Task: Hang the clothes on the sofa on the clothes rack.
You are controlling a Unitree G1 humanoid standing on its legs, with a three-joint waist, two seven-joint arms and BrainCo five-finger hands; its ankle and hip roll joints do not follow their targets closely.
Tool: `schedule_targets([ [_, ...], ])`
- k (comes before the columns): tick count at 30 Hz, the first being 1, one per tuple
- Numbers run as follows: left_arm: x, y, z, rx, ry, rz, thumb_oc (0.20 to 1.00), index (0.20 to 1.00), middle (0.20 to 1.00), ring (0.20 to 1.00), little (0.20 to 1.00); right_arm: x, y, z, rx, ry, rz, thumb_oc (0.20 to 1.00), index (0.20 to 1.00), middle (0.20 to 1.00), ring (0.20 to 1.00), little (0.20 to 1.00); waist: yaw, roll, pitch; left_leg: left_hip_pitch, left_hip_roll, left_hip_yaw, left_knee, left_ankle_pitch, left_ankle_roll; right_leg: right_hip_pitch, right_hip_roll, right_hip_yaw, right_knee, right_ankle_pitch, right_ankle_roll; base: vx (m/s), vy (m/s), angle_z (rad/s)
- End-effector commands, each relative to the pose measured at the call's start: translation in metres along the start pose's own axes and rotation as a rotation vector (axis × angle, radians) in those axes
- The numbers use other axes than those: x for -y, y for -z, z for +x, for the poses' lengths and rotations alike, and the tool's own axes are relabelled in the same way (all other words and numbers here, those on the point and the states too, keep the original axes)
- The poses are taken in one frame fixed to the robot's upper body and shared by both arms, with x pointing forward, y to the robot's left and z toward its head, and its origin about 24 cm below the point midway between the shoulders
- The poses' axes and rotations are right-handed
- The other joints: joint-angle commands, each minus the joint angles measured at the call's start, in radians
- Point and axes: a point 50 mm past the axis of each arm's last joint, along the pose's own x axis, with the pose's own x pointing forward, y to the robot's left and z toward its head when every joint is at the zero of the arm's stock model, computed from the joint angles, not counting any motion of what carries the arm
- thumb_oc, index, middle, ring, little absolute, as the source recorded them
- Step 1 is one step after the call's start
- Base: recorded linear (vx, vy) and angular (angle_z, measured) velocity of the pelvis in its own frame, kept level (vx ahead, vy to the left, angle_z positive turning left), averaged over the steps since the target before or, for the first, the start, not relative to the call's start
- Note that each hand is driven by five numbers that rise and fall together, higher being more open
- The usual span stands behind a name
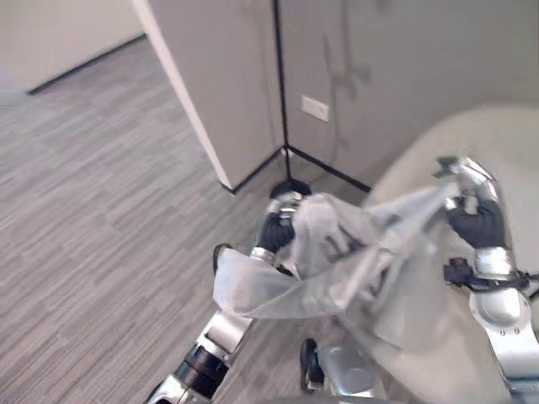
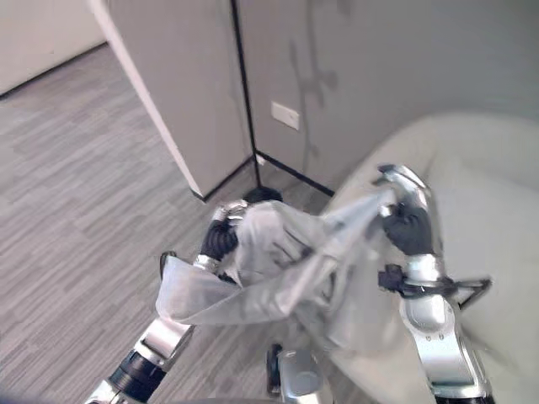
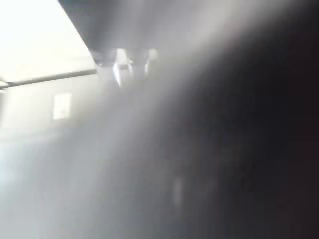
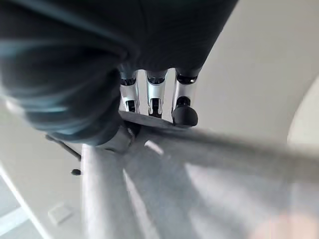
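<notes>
I have the grey garment (image 1: pixel 337 269) lifted clear of the sofa (image 2: pixel 497 219), stretched between both hands: the right hand (image 1: pixel 473 209) has its fingers (image 4: pixel 155 97) pinching one edge, while I cannot tell the left hand's (image 1: pixel 278 229) grip under the cloth. This is the carry step; next I judge I must turn and find the rack.

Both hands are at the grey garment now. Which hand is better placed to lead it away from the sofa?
Probably the left. The left hand holds the garment over open floor, while the right hand pinches its other end above the sofa.
</notes>
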Motion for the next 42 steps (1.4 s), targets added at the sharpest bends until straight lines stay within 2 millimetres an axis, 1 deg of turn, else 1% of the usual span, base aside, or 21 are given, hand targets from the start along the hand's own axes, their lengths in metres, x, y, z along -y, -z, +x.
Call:
schedule_targets([
  [1, -0.030, -0.011, 0.006, 0.086, -0.117, 0.002, 0.200, 0.200, 0.200, 0.200, 0.200, 0.012, -0.036, 0.022, 0.223, 0.090, 0.054, 0.200, 0.200, 0.200, 0.200, 0.200, 0.002, -0.063, -0.011, 0.047, 0.032, 0.076, -0.100, 0.075, -0.007, 0.185, -0.025, 0.045, -0.370, 0.289, -0.001, 0.24, -0.064, -0.28],
  [3, -0.031, -0.011, 0.003, 0.079, -0.120, -0.010, 0.200, 0.200, 0.200, 0.200, 0.200, 0.010, -0.039, 0.022, 0.235, 0.073, 0.055, 0.200, 0.200, 0.200, 0.200, 0.200, 0.014, -0.062, -0.013, 0.038, 0.079, 0.095, -0.148, 0.048, 0.009, 0.209, -0.025, 0.065, -0.384, 0.278, 0.006, 0.25, 0.065, -0.32],
  [5, -0.029, -0.011, 0.001, 0.076, -0.111, -0.012, 0.200, 0.200, 0.200, 0.200, 0.200, 0.007, -0.041, 0.022, 0.245, 0.054, 0.061, 0.200, 0.200, 0.200, 0.200, 0.200, 0.018, -0.058, -0.022, 0.039, 0.076, 0.081, -0.279, 0.037, 0.039, 0.216, -0.039, 0.085, -0.387, 0.267, 0.021, 0.24, 0.190, -0.79],
  [6, -0.029, -0.013, 0.001, 0.085, -0.109, -0.005, 0.200, 0.200, 0.200, 0.200, 0.200, 0.005, -0.042, 0.024, 0.252, 0.047, 0.072, 0.200, 0.200, 0.200, 0.200, 0.200, 0.021, -0.045, -0.024, 0.029, 0.097, 0.040, -0.410, 0.090, 0.041, 0.223, -0.045, 0.111, -0.378, 0.247, 0.026, 0.12, 0.143, -0.61],
  [7, -0.029, -0.013, 0.002, 0.085, -0.111, -0.005, 0.200, 0.200, 0.200, 0.200, 0.200, 0.005, -0.042, 0.024, 0.253, 0.046, 0.072, 0.200, 0.200, 0.200, 0.200, 0.200, 0.019, -0.046, -0.025, 0.040, 0.088, 0.043, -0.439, 0.108, 0.041, 0.221, -0.047, 0.111, -0.374, 0.246, 0.025, 0.20, 0.218, -0.46],
  [9, -0.028, -0.013, 0.003, 0.086, -0.121, -0.019, 0.200, 0.200, 0.200, 0.200, 0.200, 0.001, -0.044, 0.027, 0.261, 0.040, 0.094, 0.200, 0.200, 0.200, 0.200, 0.200, 0.025, -0.031, -0.018, 0.024, 0.128, -0.005, -0.550, 0.230, 0.032, 0.226, -0.049, 0.131, -0.365, 0.235, 0.027, 0.18, 0.185, -0.71],
  [11, -0.027, -0.013, 0.003, 0.088, -0.125, -0.028, 0.200, 0.200, 0.200, 0.200, 0.200, 0.001, -0.045, 0.028, 0.268, 0.039, 0.099, 0.200, 0.200, 0.200, 0.200, 0.200, 0.028, -0.027, -0.016, 0.015, 0.150, -0.042, -0.579, 0.257, 0.021, 0.234, -0.053, 0.149, -0.361, 0.227, 0.031, 0.29, 0.229, -0.74],
  [12, -0.025, -0.015, 0.004, 0.098, -0.116, -0.032, 0.200, 0.200, 0.200, 0.200, 0.200, 0.001, -0.048, 0.028, 0.289, 0.036, 0.113, 0.200, 0.200, 0.200, 0.200, 0.200, 0.030, -0.017, -0.016, 0.017, 0.208, -0.119, -0.604, 0.306, -0.016, 0.255, -0.076, 0.204, -0.349, 0.209, 0.052, 0.43, 0.324, -0.35],
  [14, -0.024, -0.016, 0.004, 0.101, -0.109, -0.032, 0.200, 0.200, 0.200, 0.200, 0.200, 0.001, -0.050, 0.028, 0.298, 0.032, 0.121, 0.200, 0.200, 0.200, 0.200, 0.200, 0.033, -0.011, -0.019, 0.021, 0.219, -0.130, -0.594, 0.303, -0.018, 0.259, -0.080, 0.224, -0.349, 0.208, 0.054, 0.37, 0.295, -0.80],
  [19, -0.007, -0.016, 0.011, 0.103, -0.021, -0.066, 0.200, 0.200, 0.200, 0.200, 0.200, 0.003, -0.045, 0.023, 0.259, 0.030, 0.086, 0.200, 0.200, 0.200, 0.200, 0.200, 0.025, 0.017, -0.043, 0.009, 0.155, -0.134, -0.591, 0.224, -0.014, 0.312, -0.156, 0.228, -0.378, 0.249, 0.098, 0.34, 0.344, -0.66],
  [20, -0.005, -0.020, 0.016, 0.123, 0.007, -0.045, 0.200, 0.200, 0.200, 0.200, 0.200, 0.004, -0.039, 0.022, 0.226, 0.053, 0.062, 0.200, 0.200, 0.200, 0.200, 0.200, 0.014, 0.006, -0.049, 0.019, 0.094, -0.113, -0.613, 0.210, 0.004, 0.281, -0.197, 0.248, -0.340, 0.344, 0.122, 0.20, 0.311, 0.13],
  [24, -0.007, -0.030, 0.023, 0.186, 0.026, 0.025, 0.200, 0.200, 0.200, 0.200, 0.200, 0.005, -0.037, 0.026, 0.209, 0.113, 0.026, 0.200, 0.200, 0.200, 0.200, 0.200, 0.016, 0.003, -0.060, 0.042, -0.008, -0.045, -0.667, 0.179, 0.080, 0.189, -0.259, 0.266, -0.242, 0.440, 0.139, 0.17, 0.388, 0.42],
  [26, -0.011, -0.036, 0.026, 0.220, 0.002, 0.059, 0.200, 0.200, 0.200, 0.200, 0.200, 0.001, -0.041, 0.032, 0.231, 0.136, 0.032, 0.200, 0.200, 0.200, 0.200, 0.200, 0.034, 0.005, -0.059, 0.051, -0.035, 0.003, -0.667, 0.149, 0.107, 0.161, -0.319, 0.157, -0.190, 0.492, 0.141, 0.05, 0.297, -0.18],
  [27, -0.012, -0.036, 0.026, 0.221, -0.001, 0.063, 0.200, 0.200, 0.200, 0.200, 0.200, 0.000, -0.042, 0.033, 0.233, 0.137, 0.034, 0.200, 0.200, 0.200, 0.200, 0.200, 0.032, 0.001, -0.057, 0.051, -0.041, 0.004, -0.667, 0.147, 0.110, 0.160, -0.325, 0.159, -0.190, 0.493, 0.145, 0.09, 0.414, -0.75],
  [28, -0.022, -0.046, 0.027, 0.279, -0.035, 0.151, 0.200, 0.200, 0.200, 0.200, 0.200, -0.006, -0.049, 0.039, 0.267, 0.141, 0.060, 0.200, 0.200, 0.200, 0.200, 0.200, 0.066, 0.005, -0.062, 0.064, -0.082, 0.043, -0.667, 0.099, 0.129, 0.167, -0.366, -0.043, -0.140, 0.523, 0.168, 0.10, 0.393, -1.12],
  [29, -0.026, -0.049, 0.026, 0.302, -0.041, 0.196, 0.200, 0.200, 0.200, 0.200, 0.200, -0.008, -0.049, 0.038, 0.267, 0.135, 0.064, 0.200, 0.200, 0.200, 0.200, 0.200, 0.055, 0.002, -0.062, 0.065, -0.097, 0.043, -0.667, 0.091, 0.136, 0.161, -0.328, -0.056, -0.139, 0.495, 0.163, 0.16, 0.455, -1.04],
  [31, -0.048, -0.075, 0.021, 0.500, -0.153, 0.470, 0.200, 0.200, 0.200, 0.200, 0.200, 0.007, -0.056, 0.031, 0.337, 0.172, 0.019, 0.200, 0.200, 0.200, 0.200, 0.200, 0.032, 0.013, -0.066, 0.095, -0.118, 0.050, -0.667, 0.077, 0.140, 0.091, -0.119, 0.046, -0.172, 0.313, 0.102, 0.16, 0.224, -0.48],
  [32, -0.053, -0.085, 0.019, 0.557, -0.196, 0.528, 0.200, 0.200, 0.200, 0.200, 0.200, 0.013, -0.061, 0.033, 0.377, 0.193, -0.001, 0.200, 0.200, 0.200, 0.200, 0.200, 0.033, 0.014, -0.062, 0.106, -0.117, 0.057, -0.667, 0.072, 0.137, 0.081, -0.086, 0.058, -0.192, 0.281, 0.080, 0.10, 0.111, 0.15],
  [34, -0.068, -0.108, 0.016, 0.675, -0.323, 0.629, 0.200, 0.200, 0.200, 0.200, 0.200, 0.024, -0.065, 0.036, 0.412, 0.235, -0.041, 0.200, 0.200, 0.200, 0.200, 0.200, 0.040, 0.004, -0.063, 0.118, -0.125, 0.039, -0.667, 0.065, 0.135, 0.105, -0.061, 0.115, -0.263, 0.272, 0.075, 0.05, -0.025, 0.32],
  [36, -0.080, -0.118, 0.010, 0.722, -0.404, 0.710, 0.200, 0.200, 0.200, 0.200, 0.200, 0.037, -0.077, 0.045, 0.496, 0.262, -0.105, 0.200, 0.200, 0.200, 0.200, 0.200, 0.070, -0.006, -0.095, 0.126, -0.130, 0.028, -0.667, 0.062, 0.130, 0.158, -0.054, 0.105, -0.347, 0.297, 0.084, 0.14, -0.062, 0.26],
  [42, -0.105, -0.100, 0.006, 0.577, -0.466, 0.843, 0.200, 0.200, 0.200, 0.200, 0.200, 0.058, -0.078, 0.064, 0.510, 0.304, -0.206, 0.200, 0.200, 0.200, 0.200, 0.200, 0.111, -0.021, -0.144, 0.160, -0.135, -0.003, -0.667, 0.044, 0.133, 0.250, -0.051, 0.061, -0.402, 0.302, 0.089, 0.11, -0.033, 0.31],
])
